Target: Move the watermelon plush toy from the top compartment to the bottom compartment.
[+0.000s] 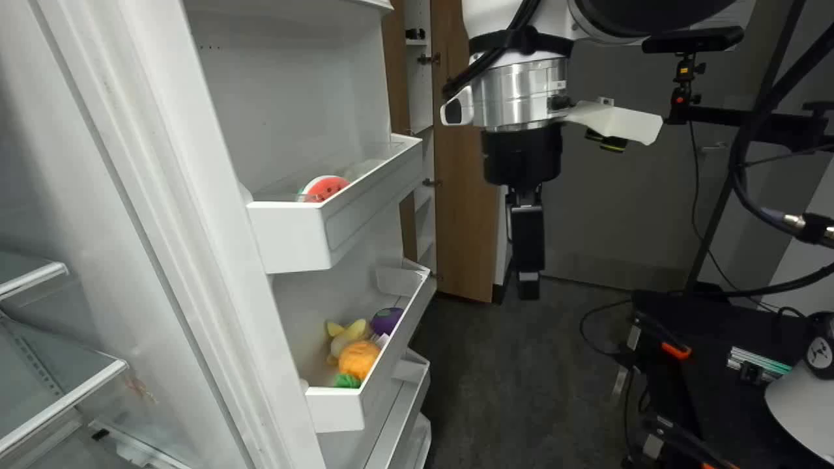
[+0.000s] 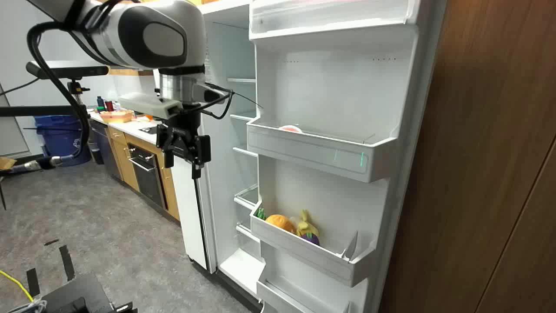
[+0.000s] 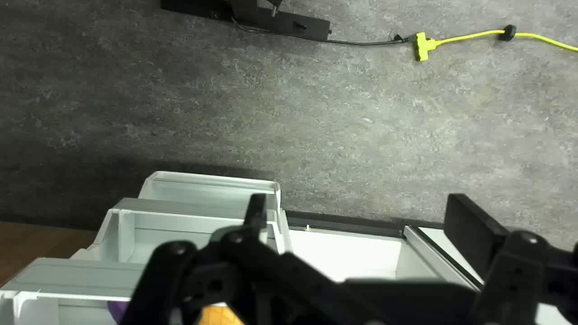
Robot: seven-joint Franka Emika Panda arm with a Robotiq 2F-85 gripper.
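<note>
Over top compt. (image 1: 287,234), align wide, empty claw (image 3: 360,212) w/ watermelon plush (image 1: 329,187); lower vert., clearing front lip (image 1: 378,170), & squeeze gently.

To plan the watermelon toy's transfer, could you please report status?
Gripper open, empty. Watermelon plush toy in upper fridge-door bin. Bin's front wall possibly in the way.

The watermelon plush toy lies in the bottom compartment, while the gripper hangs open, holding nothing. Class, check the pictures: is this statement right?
Not quite: the watermelon plush toy lies in the top compartment, not the bottom compartment, as both exterior views show. The rest holds: the gripper hangs open, holding nothing.
</note>
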